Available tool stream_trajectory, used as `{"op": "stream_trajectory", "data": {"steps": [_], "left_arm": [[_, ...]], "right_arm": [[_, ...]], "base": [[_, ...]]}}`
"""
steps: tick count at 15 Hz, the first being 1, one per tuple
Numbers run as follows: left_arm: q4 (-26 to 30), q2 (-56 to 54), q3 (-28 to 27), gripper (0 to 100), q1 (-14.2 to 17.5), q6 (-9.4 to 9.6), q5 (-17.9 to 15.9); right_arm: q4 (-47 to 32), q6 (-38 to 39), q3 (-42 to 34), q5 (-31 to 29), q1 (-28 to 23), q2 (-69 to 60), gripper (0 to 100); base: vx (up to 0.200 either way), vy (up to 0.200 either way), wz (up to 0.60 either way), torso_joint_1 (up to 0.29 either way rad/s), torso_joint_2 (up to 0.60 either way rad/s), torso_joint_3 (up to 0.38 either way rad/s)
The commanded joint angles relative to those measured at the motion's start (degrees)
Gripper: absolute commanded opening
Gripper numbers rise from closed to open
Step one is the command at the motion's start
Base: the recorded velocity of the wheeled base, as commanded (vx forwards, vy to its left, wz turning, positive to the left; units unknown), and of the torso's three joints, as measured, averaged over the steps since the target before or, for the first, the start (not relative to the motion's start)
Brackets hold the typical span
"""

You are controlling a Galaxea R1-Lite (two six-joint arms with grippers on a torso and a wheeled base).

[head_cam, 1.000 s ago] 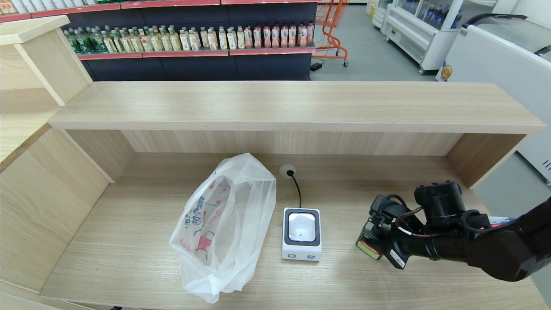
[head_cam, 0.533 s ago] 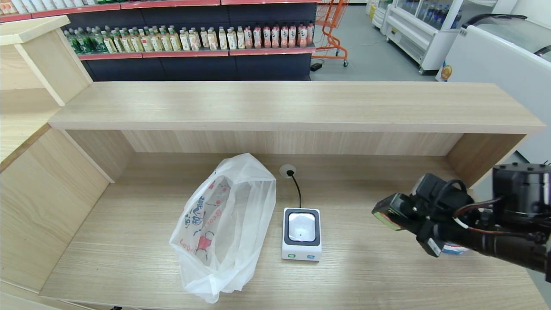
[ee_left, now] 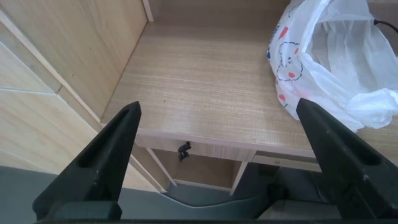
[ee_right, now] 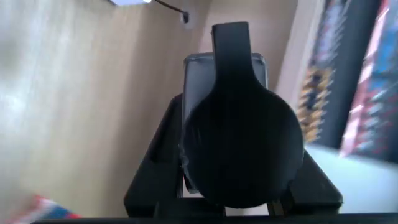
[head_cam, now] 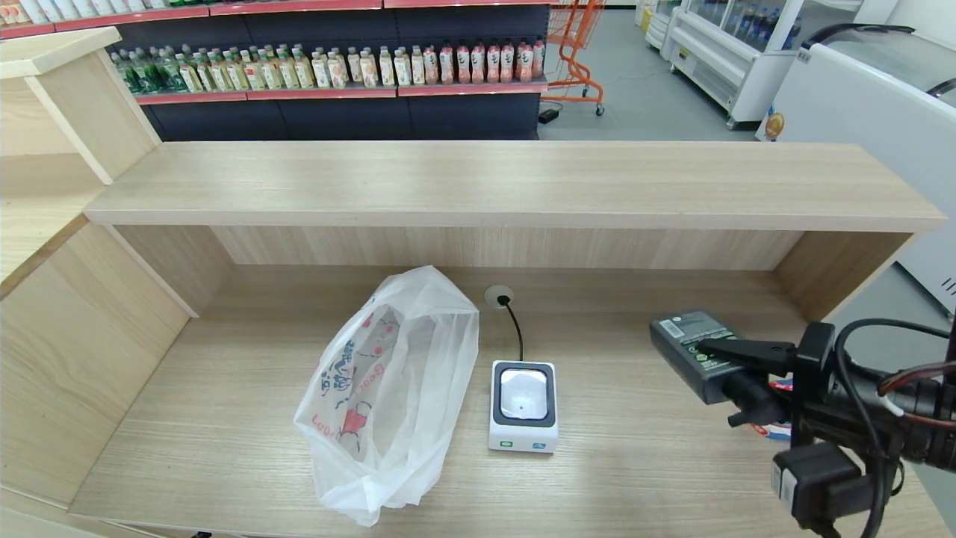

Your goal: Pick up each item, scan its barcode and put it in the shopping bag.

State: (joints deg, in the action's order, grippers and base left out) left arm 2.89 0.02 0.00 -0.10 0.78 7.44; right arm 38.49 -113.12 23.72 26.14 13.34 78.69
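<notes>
My right gripper (head_cam: 728, 372) is shut on a dark grey box (head_cam: 691, 351), held above the right part of the counter with its label side up. In the right wrist view one black finger (ee_right: 239, 118) lies across the grey box (ee_right: 258, 65). The white barcode scanner (head_cam: 523, 406) sits at the counter's middle, left of the held box. The white shopping bag (head_cam: 388, 388) lies open to the scanner's left, and its edge (ee_left: 329, 62) shows past my left gripper (ee_left: 221, 149), which hangs open off the counter's near left edge.
A colourful packet (head_cam: 777, 430) lies on the counter under my right arm. The scanner's black cable (head_cam: 515, 329) runs to a hole at the back. A raised wooden ledge (head_cam: 508, 183) borders the far side, and a side wall (head_cam: 82, 351) closes the left.
My right arm has rotated and lifted the box, turning it from its red-edged side to label side up.
</notes>
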Motion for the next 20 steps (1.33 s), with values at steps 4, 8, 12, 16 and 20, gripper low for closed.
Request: {"op": "stream_trajectory", "data": {"steps": [4, 8, 12, 16, 20], "left_arm": [[0.01, -0.02, 0.0, 100, 0.1, 0.01, 0.03], [0.01, -0.02, 0.0, 100, 0.01, 0.01, 0.03], [0.01, -0.02, 0.0, 100, 0.01, 0.01, 0.03], [0.01, -0.02, 0.0, 100, 0.01, 0.01, 0.03], [0.01, -0.02, 0.0, 100, 0.1, 0.01, 0.03]], "right_arm": [[-0.43, -34.36, 1.06, 11.13, 4.59, -1.7, 0], [-4.38, -46.67, 1.06, 16.67, 7.05, -2.14, 0], [-4.47, -46.93, 3.26, 20.27, 11.18, 1.64, 0], [-3.42, -46.93, 3.79, 22.2, 14.26, 4.01, 0], [-3.42, -45.61, 5.02, 26.86, 15.76, 4.89, 0]], "base": [[0.0, 0.0, 0.0, 0.0, 0.0, 0.0], [0.0, 0.0, 0.0, 0.0, 0.0, 0.0], [0.0, 0.0, 0.0, 0.0, 0.0, 0.0], [0.0, 0.0, 0.0, 0.0, 0.0, 0.0], [0.0, 0.0, 0.0, 0.0, 0.0, 0.0]]}}
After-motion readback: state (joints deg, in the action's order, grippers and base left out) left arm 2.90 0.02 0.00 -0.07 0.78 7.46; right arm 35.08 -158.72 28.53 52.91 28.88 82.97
